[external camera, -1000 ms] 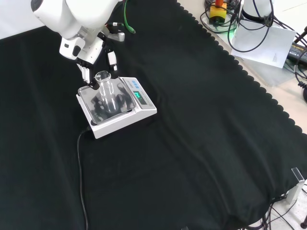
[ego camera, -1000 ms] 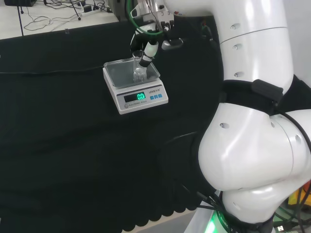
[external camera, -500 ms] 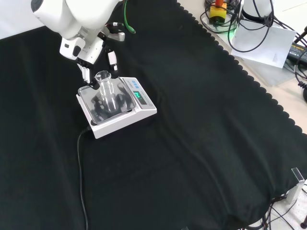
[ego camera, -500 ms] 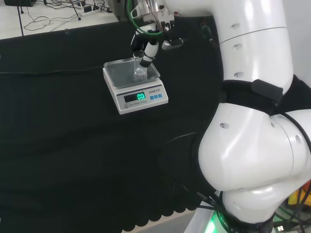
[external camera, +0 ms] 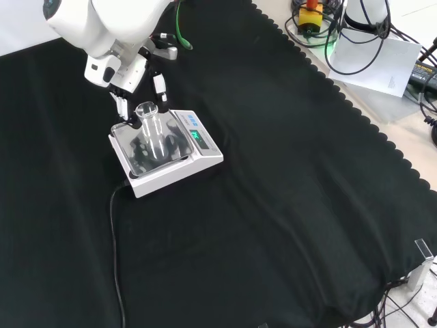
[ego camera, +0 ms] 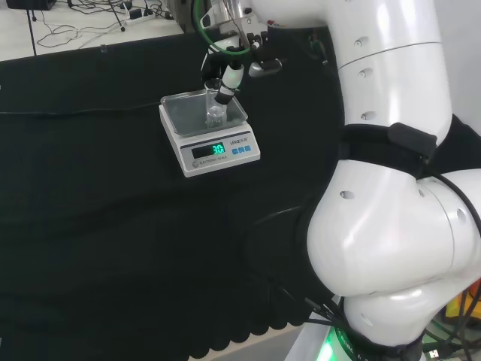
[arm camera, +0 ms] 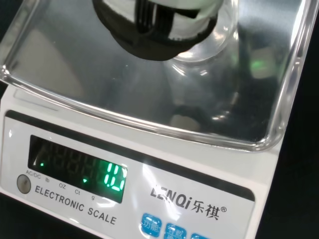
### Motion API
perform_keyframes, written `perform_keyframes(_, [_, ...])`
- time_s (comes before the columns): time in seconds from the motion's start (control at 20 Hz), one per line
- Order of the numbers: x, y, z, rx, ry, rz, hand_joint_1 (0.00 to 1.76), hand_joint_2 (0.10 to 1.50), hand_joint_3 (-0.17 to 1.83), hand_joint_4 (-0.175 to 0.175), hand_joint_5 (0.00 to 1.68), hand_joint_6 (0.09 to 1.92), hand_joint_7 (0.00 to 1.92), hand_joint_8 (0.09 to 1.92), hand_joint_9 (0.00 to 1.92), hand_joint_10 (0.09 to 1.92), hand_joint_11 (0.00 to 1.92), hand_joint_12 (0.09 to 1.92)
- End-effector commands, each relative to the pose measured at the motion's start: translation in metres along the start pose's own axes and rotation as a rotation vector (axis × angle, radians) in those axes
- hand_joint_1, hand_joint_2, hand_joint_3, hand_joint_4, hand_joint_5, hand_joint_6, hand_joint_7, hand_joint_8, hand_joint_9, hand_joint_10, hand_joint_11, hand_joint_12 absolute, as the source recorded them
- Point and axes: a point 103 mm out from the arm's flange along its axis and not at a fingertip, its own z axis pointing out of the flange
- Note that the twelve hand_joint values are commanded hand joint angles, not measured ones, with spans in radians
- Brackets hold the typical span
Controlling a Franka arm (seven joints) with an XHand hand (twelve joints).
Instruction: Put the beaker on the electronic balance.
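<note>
A clear glass beaker (ego camera: 215,111) (external camera: 151,126) stands upright on the steel pan (ego camera: 180,113) of the white electronic balance (external camera: 174,167). The black and white hand (ego camera: 228,83) (external camera: 116,68) hangs over the pan's far side in the front view. Its fingers (external camera: 121,104) and thumb (external camera: 160,85) are curled on either side of the beaker's rim. In the wrist view a blurred fingertip (arm camera: 154,25) lies against the beaker's rim above the pan (arm camera: 75,59). The balance's green display (arm camera: 79,169) is lit with a reading above zero.
The balance's black cable (external camera: 113,239) runs across the cloth toward the front view's bottom. The arm's big white links (ego camera: 391,226) stand at the head view's right. The cloth's scalloped edge (external camera: 369,116) lies at the front view's right, with cables and paper beyond.
The balance's display has gone from zero to a reading above zero. The hand and the beaker have hardly moved.
</note>
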Motion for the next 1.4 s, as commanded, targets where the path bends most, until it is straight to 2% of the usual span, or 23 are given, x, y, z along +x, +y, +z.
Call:
perform_keyframes(0.05, [-0.001, 0.000, 0.002, 0.015, -0.003, 0.008, 1.16, 1.11, -0.02, -0.175, 1.00, 0.98, 0.98, 0.86, 1.18, 0.77, 1.27, 0.79])
perform_keyframes(0.15, [-0.002, 0.000, 0.001, 0.022, 0.003, 0.010, 1.16, 1.10, -0.02, -0.174, 1.03, 0.92, 0.94, 0.86, 1.22, 0.70, 1.36, 0.78])
perform_keyframes(0.25, [-0.004, 0.000, 0.003, 0.025, -0.003, 0.011, 1.12, 1.02, -0.07, -0.175, 0.95, 0.81, 0.88, 0.86, 1.27, 0.62, 1.39, 0.76])
perform_keyframes(0.4, [-0.004, -0.001, 0.004, 0.025, -0.008, 0.016, 1.05, 0.97, -0.15, -0.175, 0.75, 0.82, 0.75, 0.88, 1.27, 0.59, 1.36, 0.79])
perform_keyframes(0.55, [-0.007, -0.004, 0.004, 0.022, -0.007, 0.015, 0.96, 0.91, -0.17, -0.141, 0.52, 0.88, 0.62, 0.88, 1.09, 0.65, 1.23, 0.90])
perform_keyframes(0.7, [-0.007, -0.006, 0.003, 0.020, -0.012, 0.012, 0.91, 0.88, -0.17, -0.114, 0.40, 0.86, 0.54, 0.87, 0.95, 0.71, 1.15, 0.99])
perform_keyframes(0.9, [-0.007, -0.008, 0.002, 0.019, -0.033, 0.012, 0.88, 0.87, -0.17, -0.068, 0.19, 0.53, 0.35, 0.87, 0.85, 0.76, 1.10, 1.04])
perform_keyframes(1.05, [-0.006, -0.010, 0.001, 0.018, -0.046, 0.015, 0.86, 0.85, -0.17, -0.032, 0.13, 0.29, 0.20, 0.84, 0.79, 0.80, 1.06, 1.08])
perform_keyframes(1.15, [-0.007, -0.011, 0.001, 0.017, -0.049, 0.016, 0.86, 0.85, -0.17, -0.008, 0.09, 0.20, 0.10, 0.81, 0.76, 0.81, 1.04, 1.10])
perform_keyframes(1.25, [-0.007, -0.012, 0.001, 0.027, -0.058, 0.022, 0.85, 0.84, -0.17, 0.018, 0.03, 0.12, 0.03, 0.71, 0.74, 0.81, 1.04, 1.10])
perform_keyframes(1.3, [-0.007, -0.012, 0.001, 0.036, -0.064, 0.026, 0.84, 0.83, -0.17, 0.029, 0.02, 0.09, 0.01, 0.58, 0.68, 0.82, 1.00, 1.13])
perform_keyframes(1.35, [-0.007, -0.013, 0.001, 0.048, -0.072, 0.032, 0.83, 0.82, -0.17, 0.039, 0.01, 0.09, 0.01, 0.43, 0.57, 0.83, 0.90, 1.19])
perform_keyframes(1.4, [-0.007, -0.014, 0.001, 0.051, -0.078, 0.036, 0.82, 0.82, -0.17, 0.047, 0.00, 0.09, 0.00, 0.27, 0.39, 0.87, 0.76, 1.26])
